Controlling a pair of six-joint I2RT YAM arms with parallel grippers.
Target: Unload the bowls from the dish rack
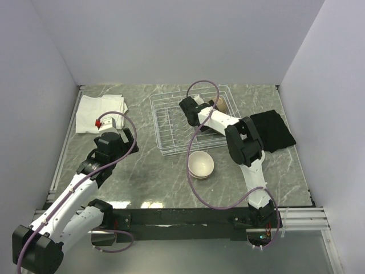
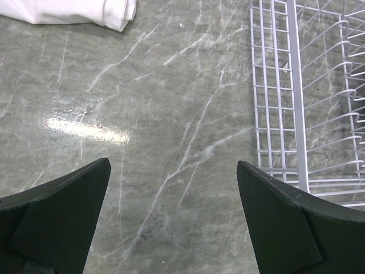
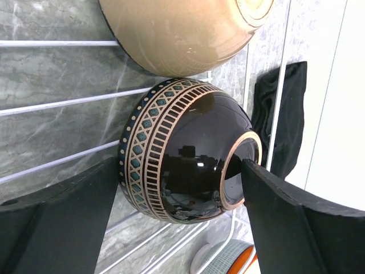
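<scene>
The white wire dish rack (image 1: 171, 123) stands at the table's far middle; its left side shows in the left wrist view (image 2: 296, 103). My right gripper (image 1: 197, 108) reaches into it. In the right wrist view it (image 3: 180, 161) is open, one jaw on each side of a glossy black-brown patterned bowl (image 3: 188, 154) lying on its side on the wires. A tan bowl (image 3: 182, 34) lies beside that one and also shows from above (image 1: 219, 104). A stack of bowls (image 1: 201, 164) with a cream inside sits on the table in front of the rack. My left gripper (image 2: 173, 161) is open and empty over bare table, left of the rack.
A folded white cloth (image 1: 100, 114) lies at the far left and also shows in the left wrist view (image 2: 74, 11). A black cloth (image 1: 274, 130) lies right of the rack. White walls close the table at the back and on both sides.
</scene>
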